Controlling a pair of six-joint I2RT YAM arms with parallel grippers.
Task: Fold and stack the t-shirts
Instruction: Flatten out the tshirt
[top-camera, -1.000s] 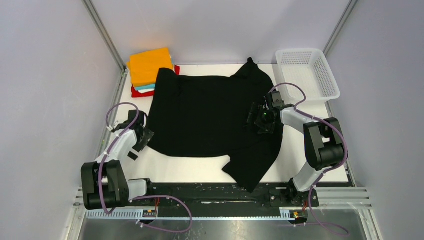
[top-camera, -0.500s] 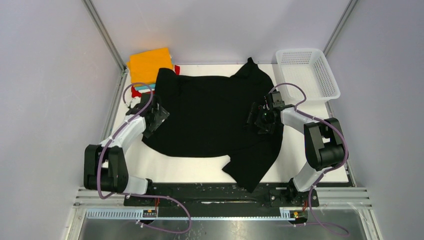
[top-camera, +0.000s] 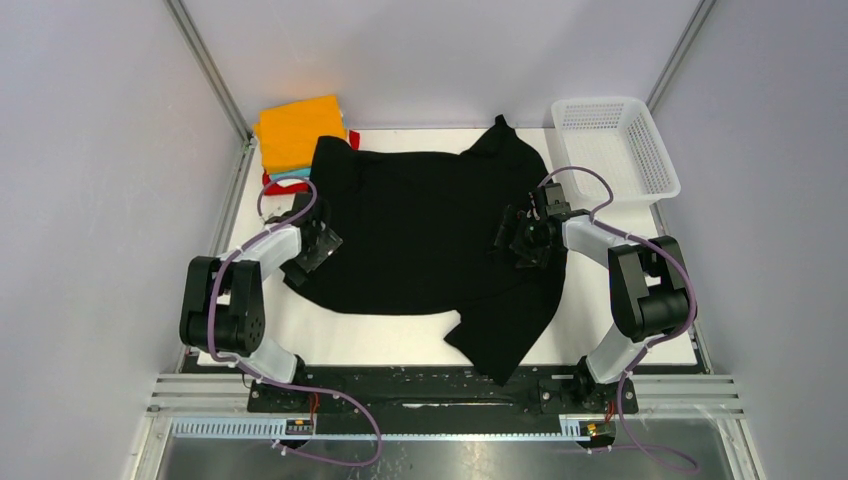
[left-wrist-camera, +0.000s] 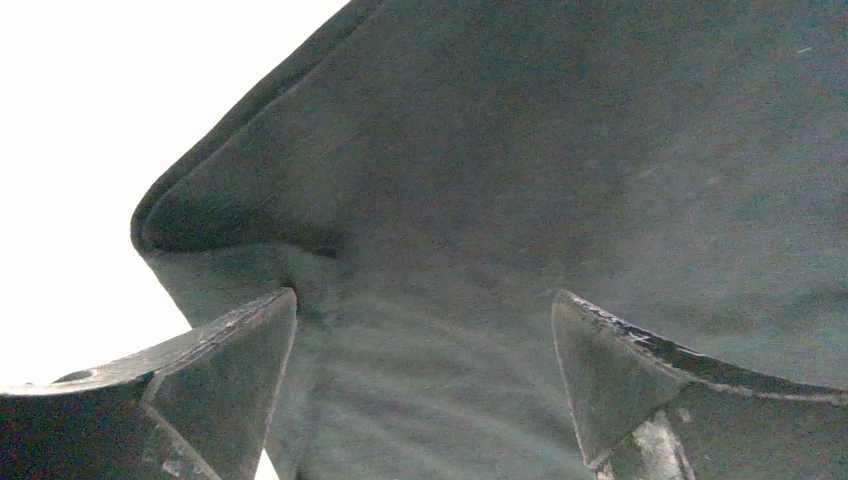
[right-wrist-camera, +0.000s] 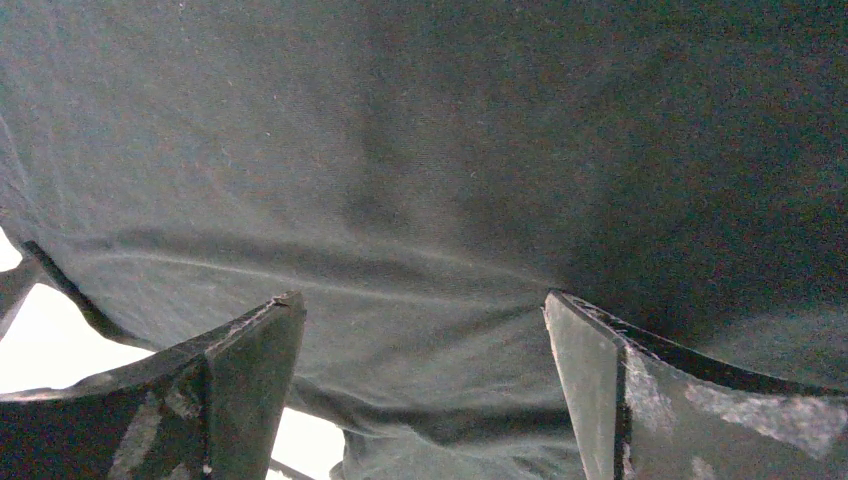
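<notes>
Black shirt (top-camera: 420, 220): limp, light, bunches easily; pinch at an edge fold. Left gripper (left-wrist-camera: 422, 292) at 9 o'clock edge, right gripper (right-wrist-camera: 424, 294) at 3 o'clock, jaws of both spread, empty.

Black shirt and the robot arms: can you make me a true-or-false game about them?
1. The black shirt lies spread out on the table. True.
2. The left gripper is shut on the shirt. False: its fingers are apart over the shirt's edge.
3. The orange shirt tops the folded pile. True.
4. The white basket sits at the far left corner. False: it sits at the far right corner.
5. The right gripper is open above black cloth. True.
</notes>
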